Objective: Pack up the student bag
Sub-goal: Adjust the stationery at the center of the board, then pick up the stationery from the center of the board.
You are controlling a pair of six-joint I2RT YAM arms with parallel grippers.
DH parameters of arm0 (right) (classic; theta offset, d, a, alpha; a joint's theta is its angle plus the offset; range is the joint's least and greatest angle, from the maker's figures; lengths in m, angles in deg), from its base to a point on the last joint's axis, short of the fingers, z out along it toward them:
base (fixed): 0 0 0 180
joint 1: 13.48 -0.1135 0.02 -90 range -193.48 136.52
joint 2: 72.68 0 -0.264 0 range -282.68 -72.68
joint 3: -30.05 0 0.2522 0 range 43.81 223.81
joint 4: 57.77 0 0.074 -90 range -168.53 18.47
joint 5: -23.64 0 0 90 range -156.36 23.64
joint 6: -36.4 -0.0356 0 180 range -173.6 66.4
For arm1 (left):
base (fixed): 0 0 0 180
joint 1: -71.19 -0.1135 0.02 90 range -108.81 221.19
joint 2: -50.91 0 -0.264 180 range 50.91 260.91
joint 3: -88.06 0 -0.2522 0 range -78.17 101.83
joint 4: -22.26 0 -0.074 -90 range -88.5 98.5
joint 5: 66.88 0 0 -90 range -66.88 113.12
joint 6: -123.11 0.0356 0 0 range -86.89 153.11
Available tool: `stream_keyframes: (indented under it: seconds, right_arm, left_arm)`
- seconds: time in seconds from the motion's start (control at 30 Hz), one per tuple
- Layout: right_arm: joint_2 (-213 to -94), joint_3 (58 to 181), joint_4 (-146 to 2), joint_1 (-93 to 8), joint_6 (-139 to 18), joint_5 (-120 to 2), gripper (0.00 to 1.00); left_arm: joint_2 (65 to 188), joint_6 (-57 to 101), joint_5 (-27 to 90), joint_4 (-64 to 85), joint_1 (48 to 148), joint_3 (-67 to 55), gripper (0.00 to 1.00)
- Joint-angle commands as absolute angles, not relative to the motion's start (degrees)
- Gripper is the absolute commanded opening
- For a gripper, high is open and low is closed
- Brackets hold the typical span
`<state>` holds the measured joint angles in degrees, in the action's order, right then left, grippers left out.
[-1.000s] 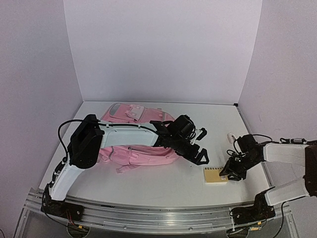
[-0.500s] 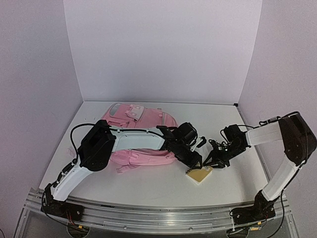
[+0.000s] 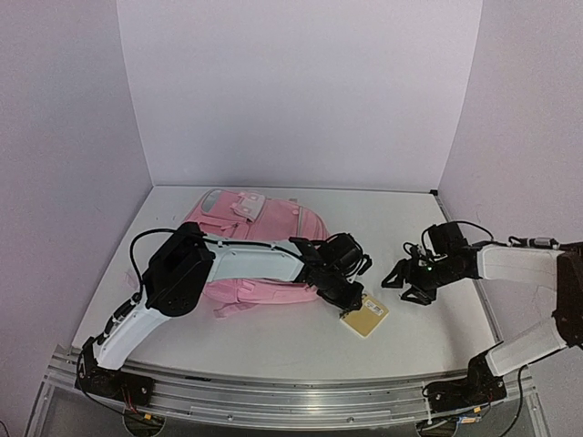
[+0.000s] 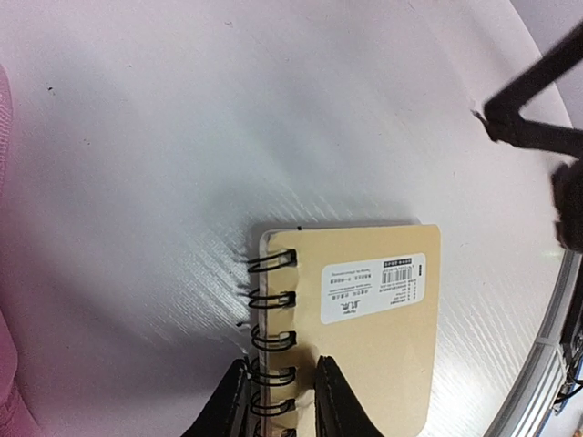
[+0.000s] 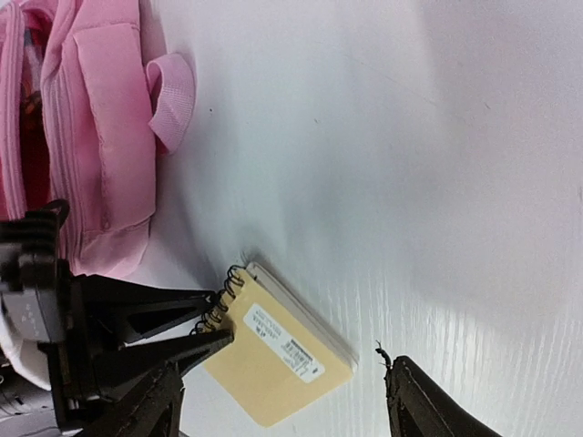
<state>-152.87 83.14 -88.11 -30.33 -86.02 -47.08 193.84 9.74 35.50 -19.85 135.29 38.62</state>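
Note:
The student bag (image 3: 264, 218), pink with white patches, lies flat at the back left of the table; its pink side and a strap loop show in the right wrist view (image 5: 100, 137). A tan spiral notebook (image 3: 366, 315) (image 4: 364, 319) (image 5: 282, 360) lies on the table just right of the bag. My left gripper (image 3: 346, 305) (image 4: 282, 378) is closing on the notebook's wire-bound edge, one finger on each side of the spirals. Off to the right, my right gripper (image 3: 405, 282) (image 5: 287, 364) stands open, apart from the notebook, with nothing between its fingers.
The white table (image 3: 273, 350) has walls behind and at both sides. My left arm reaches across the front of the bag. The right gripper's dark fingers (image 4: 537, 100) show at the upper right of the left wrist view. The metal rail (image 3: 291, 401) runs along the near edge.
The notebook was carried left from the front right toward the bag. My left gripper began to close on its spiral edge. My right gripper let go, opened and drew back to the right.

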Motion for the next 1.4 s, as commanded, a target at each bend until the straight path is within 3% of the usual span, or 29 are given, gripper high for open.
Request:
stream_keyframes:
  seconds: [0.0, 0.2, 0.47, 0.67, 0.8, 1.07, 1.3, 1.37]
  right_arm:
    - [-147.40, 75.91, -91.11, -30.78, -97.64, -45.68, 0.73]
    - [-147.45, 71.19, -84.84, -32.89, -102.32, -44.22, 0.70]
    - [-159.76, 69.08, -67.32, -38.35, -108.28, -41.23, 0.67]
    - [-161.42, 68.78, -56.80, -40.21, -111.52, -38.62, 0.57]
    - [-157.43, 68.33, -56.59, -40.27, -111.66, -38.10, 0.45]
    - [-151.84, 69.10, -57.55, -41.08, -109.82, -33.77, 0.41]
    - [-152.22, 72.76, -76.07, -41.12, -103.68, -40.79, 0.37]
    - [-152.96, 73.57, -79.17, -41.10, -101.93, -42.84, 0.31]
  left_arm:
    - [194.47, 5.60, 32.20, -26.08, 135.44, 33.99, 0.20]
    - [192.14, -0.38, 38.91, -21.85, 135.43, 28.21, 0.10]
    - [190.02, -6.82, 42.16, -16.15, 135.41, 21.58, 0.04]
    - [190.69, -11.09, 42.22, -15.64, 135.35, 20.46, 0.00]
    - [190.45, -13.92, 40.64, -16.23, 135.35, 20.45, 0.00]
    - [191.09, -15.46, 39.56, -17.24, 135.12, 21.48, 0.00]
    - [190.69, -15.80, 38.57, -17.55, 134.76, 21.71, 0.00]
    - [190.72, -15.89, 38.66, -17.19, 134.76, 21.60, 0.00]
